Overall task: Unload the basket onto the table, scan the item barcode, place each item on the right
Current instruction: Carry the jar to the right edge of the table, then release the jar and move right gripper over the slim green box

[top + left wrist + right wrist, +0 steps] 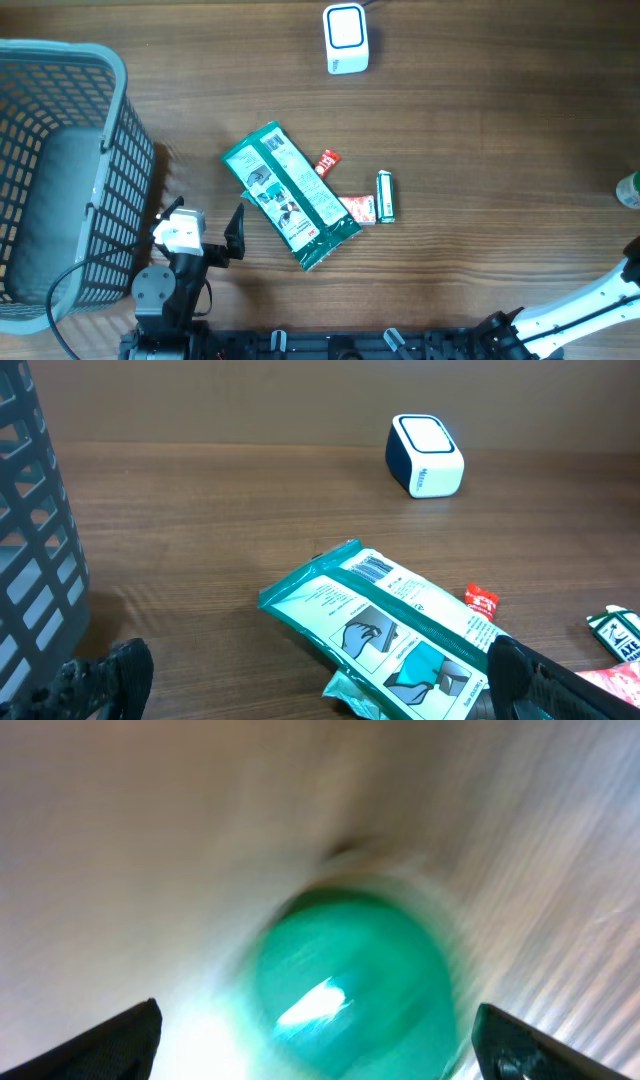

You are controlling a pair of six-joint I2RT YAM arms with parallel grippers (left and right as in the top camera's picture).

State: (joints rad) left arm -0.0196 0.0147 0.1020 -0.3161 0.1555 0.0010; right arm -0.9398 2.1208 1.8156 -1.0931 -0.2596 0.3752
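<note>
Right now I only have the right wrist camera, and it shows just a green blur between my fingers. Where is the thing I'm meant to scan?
Observer: The green packet lies flat in the middle of the table, just ahead of the open left gripper.
Operator: Where do I scan it?
Observer: A small white box, likely the scanner, sits near the far edge, apart from the packet.
Operator: Is the barcode showing?
Observer: Yes, a barcode faces up near the packet's far end.
</note>
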